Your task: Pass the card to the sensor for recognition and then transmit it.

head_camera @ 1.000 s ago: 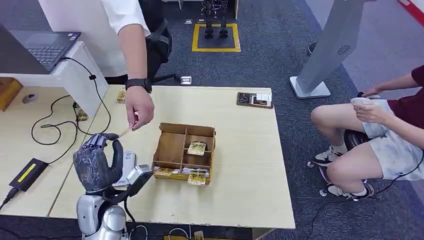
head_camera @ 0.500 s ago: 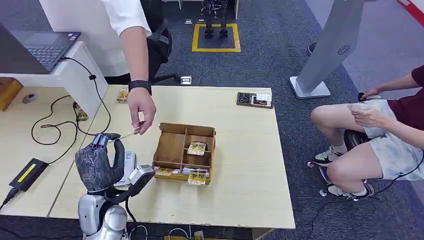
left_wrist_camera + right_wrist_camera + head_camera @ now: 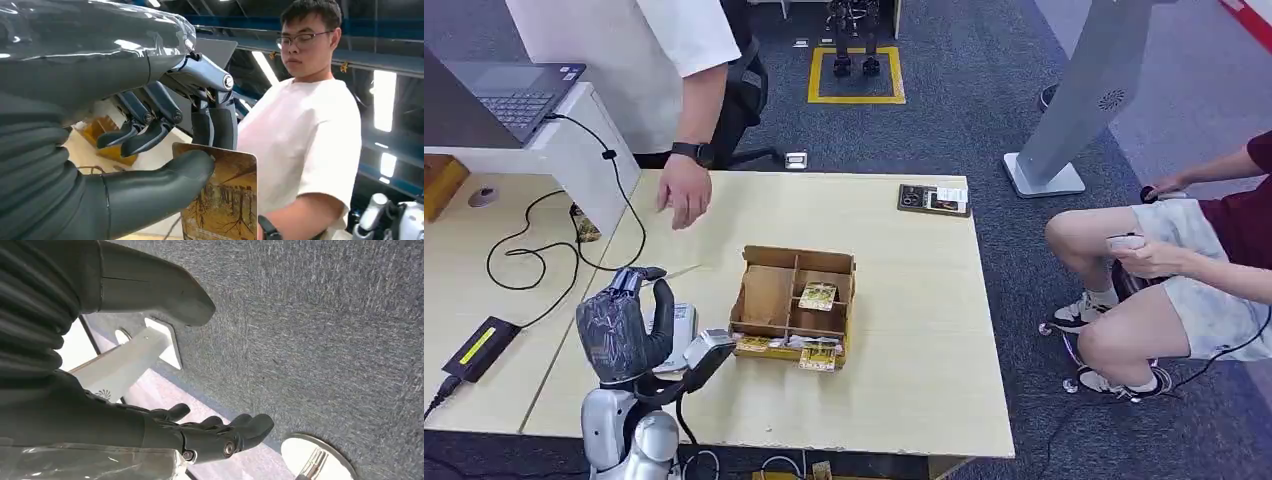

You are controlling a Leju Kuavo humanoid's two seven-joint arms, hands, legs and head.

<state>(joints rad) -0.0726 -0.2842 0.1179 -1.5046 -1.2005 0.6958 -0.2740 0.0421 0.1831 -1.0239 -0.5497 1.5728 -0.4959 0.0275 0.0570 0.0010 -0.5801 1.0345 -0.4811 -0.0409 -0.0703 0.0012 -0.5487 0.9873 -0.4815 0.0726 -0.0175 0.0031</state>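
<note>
My left hand is raised over the near left part of the table. It pinches a brown picture card between thumb and fingers, and the card's thin edge sticks out beyond the fingertips. A grey-white scanner lies on the table just right of this hand. Right of the scanner stands a cardboard divider box with several cards in it. My right hand hangs over the carpet with fingers apart and nothing in it.
A standing person in a white shirt has a hand over the table's far left. A seated person is at the right. A black device lies at the far edge. A laptop, cables and a power brick are on the left.
The person let go of the card, which now stays in my left hand, and drew their hand back toward the far edge. My left hand barely moved.
</note>
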